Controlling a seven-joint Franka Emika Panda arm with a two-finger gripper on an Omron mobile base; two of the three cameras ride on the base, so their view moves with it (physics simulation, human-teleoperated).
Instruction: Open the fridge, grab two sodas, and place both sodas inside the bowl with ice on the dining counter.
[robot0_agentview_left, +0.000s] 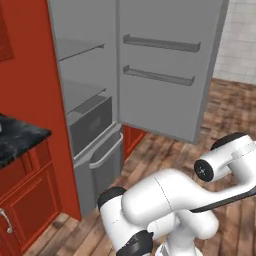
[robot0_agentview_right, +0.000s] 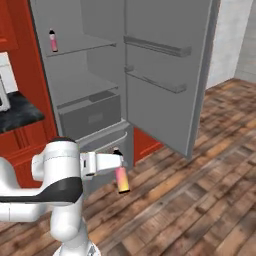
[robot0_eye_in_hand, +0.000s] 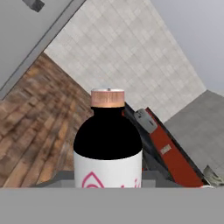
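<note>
- One soda (robot0_agentview_right: 121, 180) clamped in the gripper (robot0_agentview_right: 118, 161), hanging low before the open fridge (robot0_agentview_right: 150, 100)
- Second soda (robot0_agentview_right: 52, 41) upright on the top shelf (robot0_agentview_right: 82, 47)

The fridge (robot0_agentview_right: 100, 60) is cut off at the top edge in both base views, so its very top cannot be seen. In the hand view, the held soda (robot0_eye_in_hand: 108, 144) is cut off at the bottom, hiding its lower body and the fingertips gripping it. A second soda (robot0_agentview_right: 52, 41) on the far left shelf is too small to show label detail.
</note>
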